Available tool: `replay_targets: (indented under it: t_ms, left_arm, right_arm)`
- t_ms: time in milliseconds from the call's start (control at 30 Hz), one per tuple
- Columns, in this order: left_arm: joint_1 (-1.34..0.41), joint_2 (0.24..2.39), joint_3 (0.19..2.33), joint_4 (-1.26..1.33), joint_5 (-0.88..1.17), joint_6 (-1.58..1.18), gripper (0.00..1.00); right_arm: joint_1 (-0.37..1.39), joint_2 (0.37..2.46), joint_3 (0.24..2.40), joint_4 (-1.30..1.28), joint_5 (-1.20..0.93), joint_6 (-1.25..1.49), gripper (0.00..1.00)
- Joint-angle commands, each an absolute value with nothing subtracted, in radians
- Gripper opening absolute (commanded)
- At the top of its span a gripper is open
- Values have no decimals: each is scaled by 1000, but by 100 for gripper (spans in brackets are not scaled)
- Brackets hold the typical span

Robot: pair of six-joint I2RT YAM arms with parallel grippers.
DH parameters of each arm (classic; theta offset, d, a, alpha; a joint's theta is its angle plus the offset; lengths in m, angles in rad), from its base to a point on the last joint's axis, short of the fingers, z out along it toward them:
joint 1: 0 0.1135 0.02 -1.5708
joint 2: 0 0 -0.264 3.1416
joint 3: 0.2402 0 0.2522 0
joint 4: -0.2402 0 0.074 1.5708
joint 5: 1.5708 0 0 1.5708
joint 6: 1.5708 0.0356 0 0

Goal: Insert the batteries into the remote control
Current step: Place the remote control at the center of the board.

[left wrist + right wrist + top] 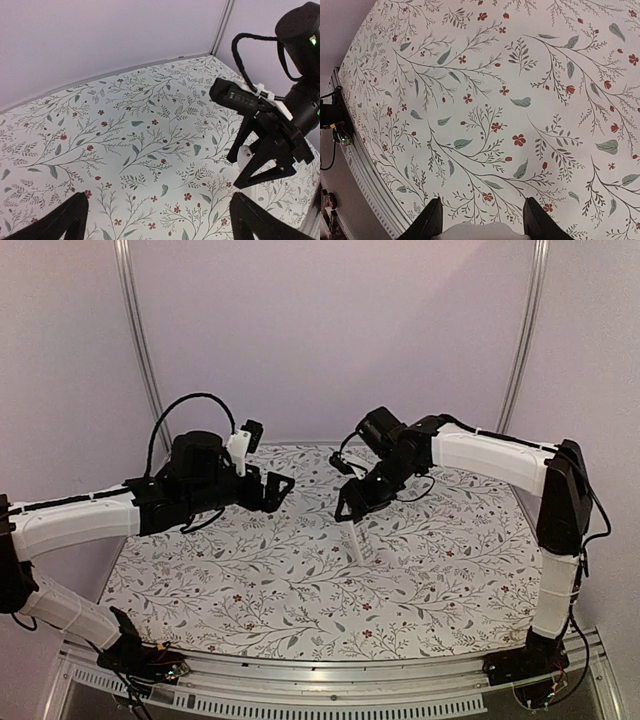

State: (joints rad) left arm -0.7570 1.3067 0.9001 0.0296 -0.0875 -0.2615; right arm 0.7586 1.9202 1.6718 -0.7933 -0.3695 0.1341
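Note:
My right gripper (352,510) is shut on the white remote control (362,543) and holds it upright by its top end over the middle of the table. The remote's lower end is at or just above the cloth. In the right wrist view the remote's white edge (480,232) fills the gap between the fingers (431,220). My left gripper (280,490) is open and empty in the air, just left of the remote. The left wrist view shows its wide-apart fingers (65,222), and the remote (244,153) shows in the right gripper (262,160). The batteries are out of view.
The table is covered by a white floral cloth (250,580). A metal rail (330,680) runs along the near edge. Pale walls with metal posts (140,340) close in the back and sides.

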Motion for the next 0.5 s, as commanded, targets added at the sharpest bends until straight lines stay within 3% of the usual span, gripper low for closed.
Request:
replay_targets:
  t_ms: [0,467]
  left_arm:
    - [-741,1290,886,-42,-163,-270,100]
    - [-739,1292,847,-20,-164,-278,100]
  right_arm:
    - [810,2059,1833,-1064,-199,39,14]
    - [874,2428,2174,-1267,-6,-36,24]
